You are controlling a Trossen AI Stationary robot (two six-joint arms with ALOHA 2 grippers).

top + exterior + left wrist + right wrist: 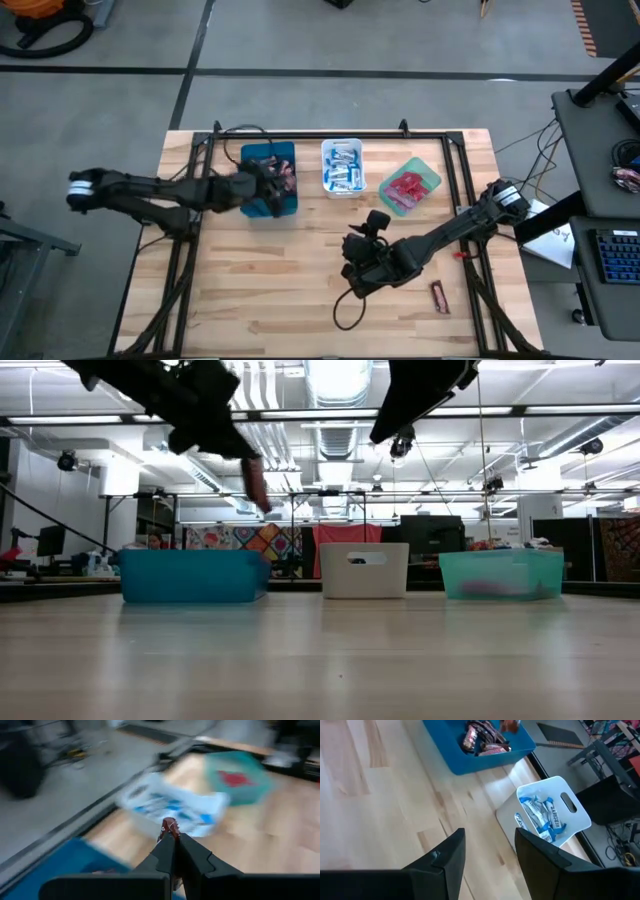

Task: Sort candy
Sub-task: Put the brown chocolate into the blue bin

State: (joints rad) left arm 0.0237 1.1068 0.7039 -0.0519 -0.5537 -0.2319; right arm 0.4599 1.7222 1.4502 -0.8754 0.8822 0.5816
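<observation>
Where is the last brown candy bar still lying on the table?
In the high view, the brown candy bar lies alone on the wooden table's right front part, just right of the right gripper.

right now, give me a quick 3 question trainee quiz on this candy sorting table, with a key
1. True or false: the left gripper, over the blue plastic tray, is shut on a dark brown-red wrapped candy bar.
2. Which tray holds the blue-and-white wrapped bars? A) the blue tray B) the white plastic tray C) the green plastic tray
3. Fill in: one dark brown-red bar lies loose on the wooden table, nearest the ____ gripper.

Key: 1 true. 2 B. 3 right, whose fingers stand open and empty above the bare wood.
</observation>
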